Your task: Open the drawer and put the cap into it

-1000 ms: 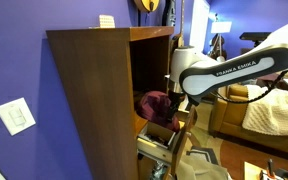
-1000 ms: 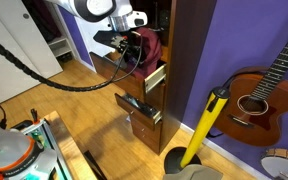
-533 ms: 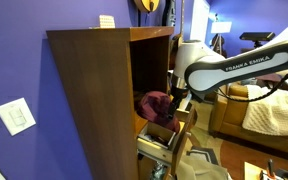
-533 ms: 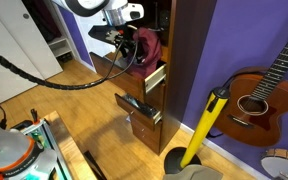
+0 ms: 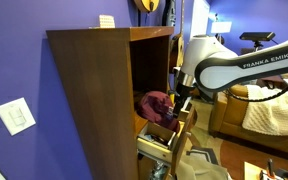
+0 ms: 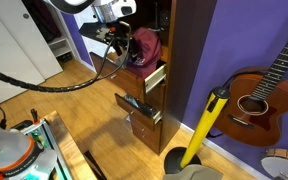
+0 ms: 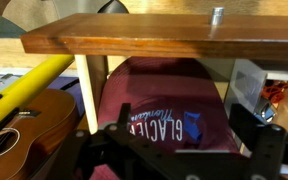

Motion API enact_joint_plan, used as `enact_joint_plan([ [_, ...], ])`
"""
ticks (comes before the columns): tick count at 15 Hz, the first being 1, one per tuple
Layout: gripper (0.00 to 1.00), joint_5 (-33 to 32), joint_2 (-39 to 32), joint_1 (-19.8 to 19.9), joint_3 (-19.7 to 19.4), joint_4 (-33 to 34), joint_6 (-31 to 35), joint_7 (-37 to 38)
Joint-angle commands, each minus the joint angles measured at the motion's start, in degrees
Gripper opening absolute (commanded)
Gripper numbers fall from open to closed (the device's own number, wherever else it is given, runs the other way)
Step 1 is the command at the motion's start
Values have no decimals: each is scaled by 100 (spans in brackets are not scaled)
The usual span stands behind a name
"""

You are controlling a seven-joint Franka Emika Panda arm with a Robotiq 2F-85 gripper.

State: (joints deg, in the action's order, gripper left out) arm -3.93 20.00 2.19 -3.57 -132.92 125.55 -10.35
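Observation:
The maroon cap [image 5: 155, 102] lies in the open wooden drawer [image 5: 183, 127] of the tall brown cabinet. It shows in both exterior views, also as a dark-red heap [image 6: 145, 44] above the drawer front [image 6: 155, 77]. In the wrist view the cap [image 7: 169, 95], with white and blue print, lies behind the drawer's front board [image 7: 154, 40]. My gripper [image 7: 189, 160] is open and empty, its dark fingers spread apart in front of the cap. It hangs just above the drawer [image 5: 182, 100], and also shows here [image 6: 119, 38].
A lower drawer [image 6: 142, 108] also stands open with small items inside. A guitar [image 6: 256, 95] and a yellow pole [image 6: 204, 125] lean on the purple wall beside the cabinet. A couch with a blanket [image 5: 269, 110] stands behind the arm.
The arm has drawn back and upward, away from the drawer. The cap stays in the drawer and has not moved.

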Motion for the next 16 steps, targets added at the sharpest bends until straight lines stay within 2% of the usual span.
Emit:
enact_joint_plan([
  [1,100,156,139,-72,-78,-391,104,-138],
  [9,100,320,222,-77,-155,-599,-280,-485],
  [16,100,228,321,-50,-247,-568,-1091,-948],
])
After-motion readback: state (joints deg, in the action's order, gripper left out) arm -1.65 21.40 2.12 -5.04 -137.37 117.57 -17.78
